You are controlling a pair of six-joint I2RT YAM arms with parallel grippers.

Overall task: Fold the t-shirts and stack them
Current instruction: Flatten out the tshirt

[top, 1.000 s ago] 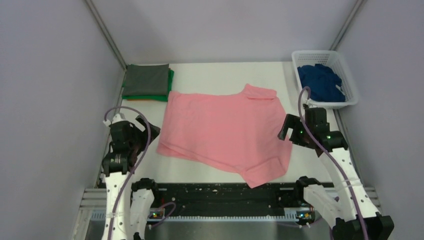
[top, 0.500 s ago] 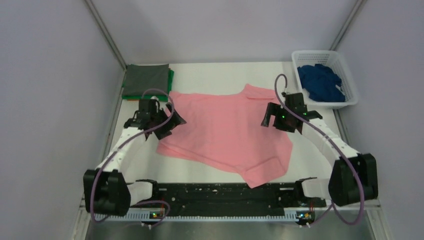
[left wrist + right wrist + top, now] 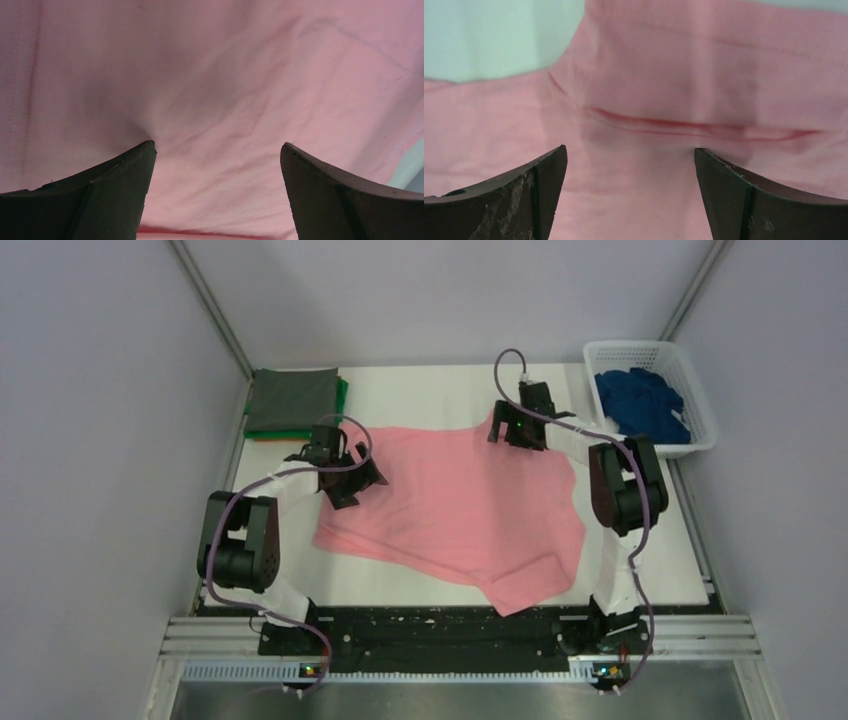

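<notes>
A salmon-pink t-shirt (image 3: pixel 455 510) lies spread flat across the middle of the table. My left gripper (image 3: pixel 358 480) hovers open over its far left part, and pink cloth (image 3: pixel 215 75) fills the space beneath its fingers (image 3: pixel 115 195). My right gripper (image 3: pixel 508 432) stands open over the shirt's far right corner, above a folded seam (image 3: pixel 684 125). Neither gripper holds anything. A grey t-shirt (image 3: pixel 293 398) tops a folded stack at the back left, with green (image 3: pixel 342 398) and orange (image 3: pixel 262 437) edges showing under it. A dark blue t-shirt (image 3: pixel 643 405) lies crumpled in the basket.
The white lattice basket (image 3: pixel 702 412) stands at the back right corner. Grey walls enclose the table on the left, right and back. A black rail (image 3: pixel 450 625) runs along the near edge between the arm bases. Bare white tabletop (image 3: pixel 489 35) shows past the shirt's far edge.
Both arms have reached away from the near edge out over the pink shirt, the left to its far left part, the right to its far right corner. Both grippers stayed open.
</notes>
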